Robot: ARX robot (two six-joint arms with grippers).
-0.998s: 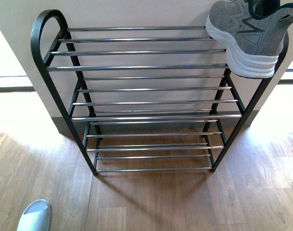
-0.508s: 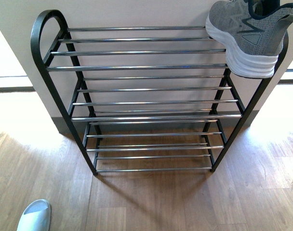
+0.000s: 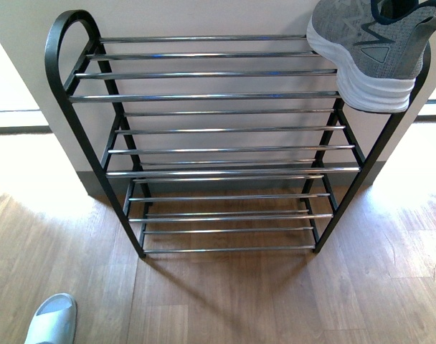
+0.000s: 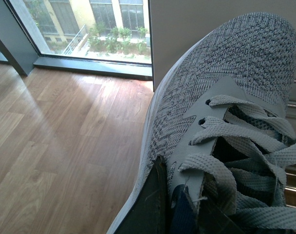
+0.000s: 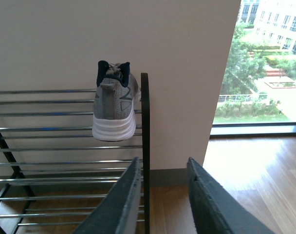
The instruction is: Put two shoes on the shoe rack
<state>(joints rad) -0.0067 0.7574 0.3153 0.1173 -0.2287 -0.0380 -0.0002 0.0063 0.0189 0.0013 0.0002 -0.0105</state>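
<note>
The held sneaker [image 4: 226, 73] is being pinched by the left pincer [image 4: 179, 195] at the side wall near the collar. One dark finger is lying against the outer knit, and the other appears to be sitting inside the opening. A few bars of the shoe rack [image 3: 204, 172] are showing just beside its toe in the left wrist view, but it is not appearing in the front view, so its place cannot be fixed more closely. It is being judged light and soft. The grey knit upper is likely to be yielding under pressure, the flat woven laces [image 4: 235, 131] are lying loose, and only the thick sole is likely to be giving stiffness. The padded collar or heel is therefore being judged the soundest hold. The racked sneaker [image 3: 368, 50] is resting on the rack's top surface at its right end, heel outward, with its ribbed white sole [image 3: 372, 89] overhanging the front rod. The chrome rods [image 3: 204, 95] are smooth and round, so slipping or tilting between them is being considered possible. The right pincer [image 5: 163, 163] is being held spread and empty, in front of the rack's right end. The black frame [image 3: 60, 43] is curving into a loop at the rack's left end. A plain wall [image 5: 65, 39] is standing behind the rack, a wooden floor [image 3: 225, 301] is lying beneath, and a pale slipper [image 3: 53, 319] is lying well apart, in front and to the left.
</note>
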